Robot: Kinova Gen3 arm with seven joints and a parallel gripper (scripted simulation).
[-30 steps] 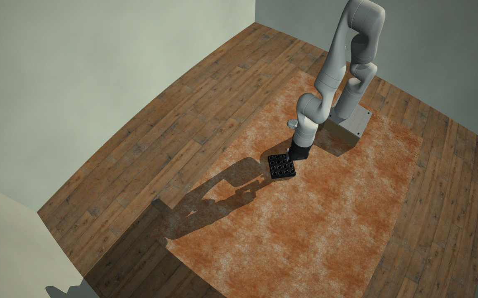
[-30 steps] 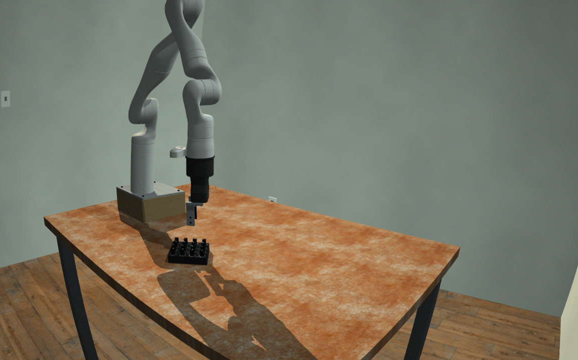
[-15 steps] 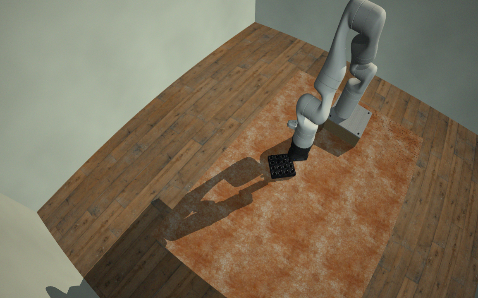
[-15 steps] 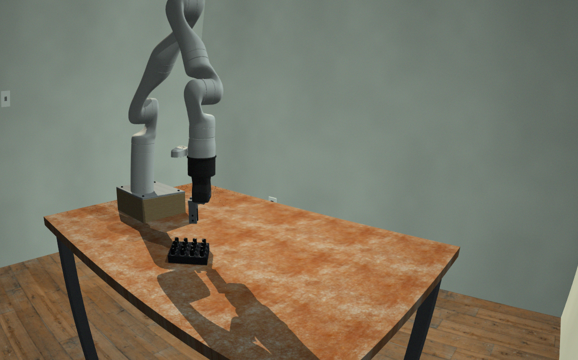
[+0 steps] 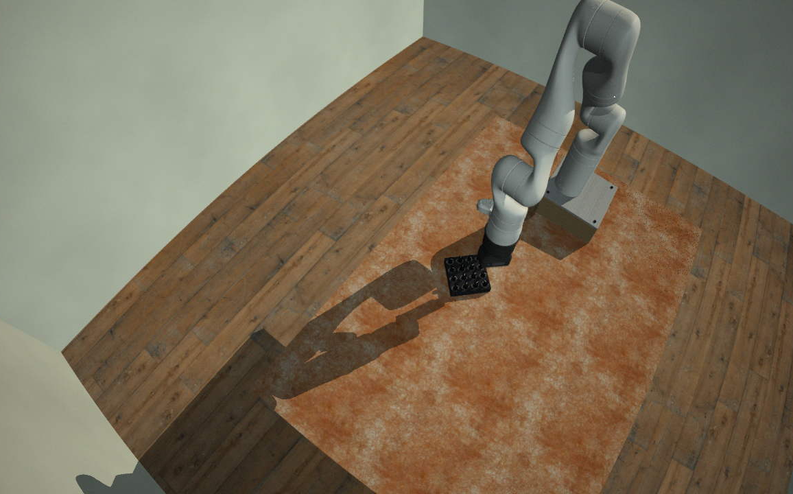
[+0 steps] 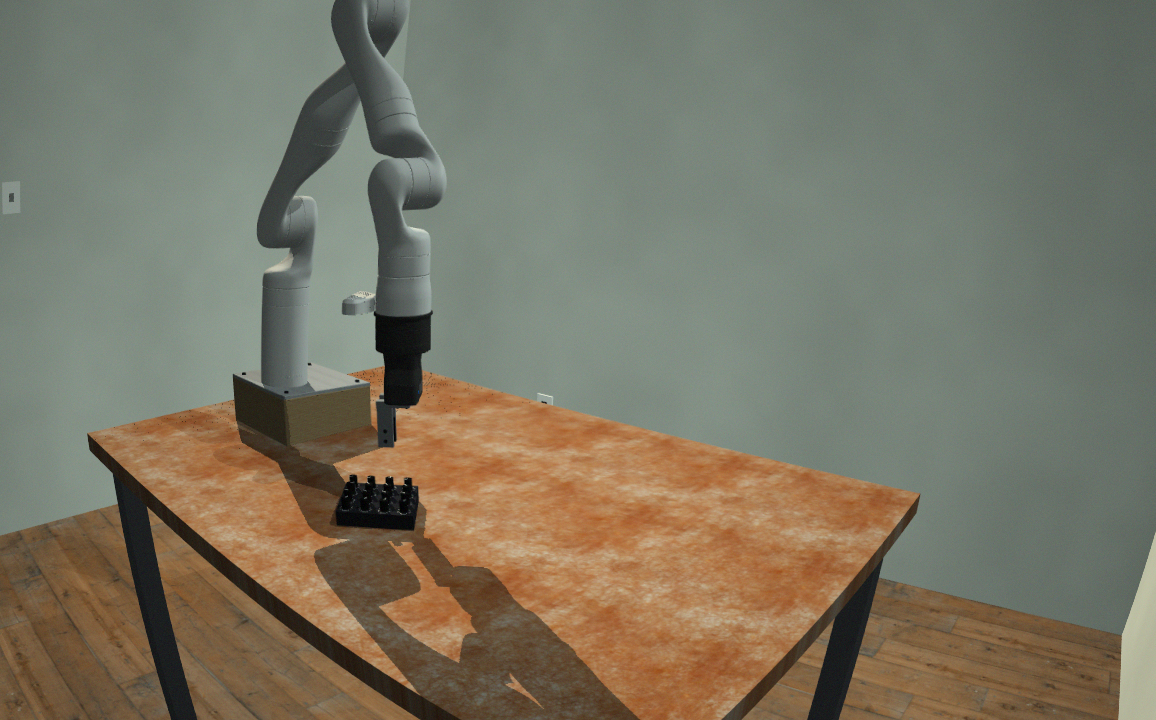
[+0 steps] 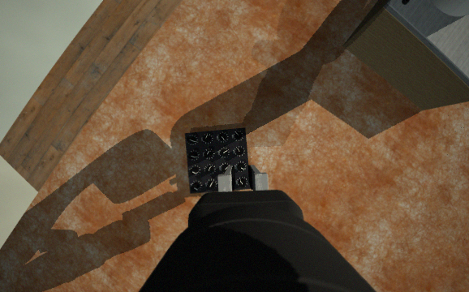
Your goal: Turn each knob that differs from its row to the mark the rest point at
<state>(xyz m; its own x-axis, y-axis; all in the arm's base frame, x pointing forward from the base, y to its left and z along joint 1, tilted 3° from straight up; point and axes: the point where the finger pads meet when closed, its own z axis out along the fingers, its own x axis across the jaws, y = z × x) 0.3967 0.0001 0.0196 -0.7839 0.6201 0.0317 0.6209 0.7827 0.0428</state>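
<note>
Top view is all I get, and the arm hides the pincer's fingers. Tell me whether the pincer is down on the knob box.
Observer: No. In the exterior view the pincer hangs in the air above the knob box, and the table shows between them. There is no contact.
Operator: Report the fingers.
Observer: In the wrist view the two grey fingers stand partly apart with a gap between them. They hold nothing.
Operator: Say what they line up with.
Observer: In that view a corner knob shows in the gap, in the row of the box nearest the camera.
</note>
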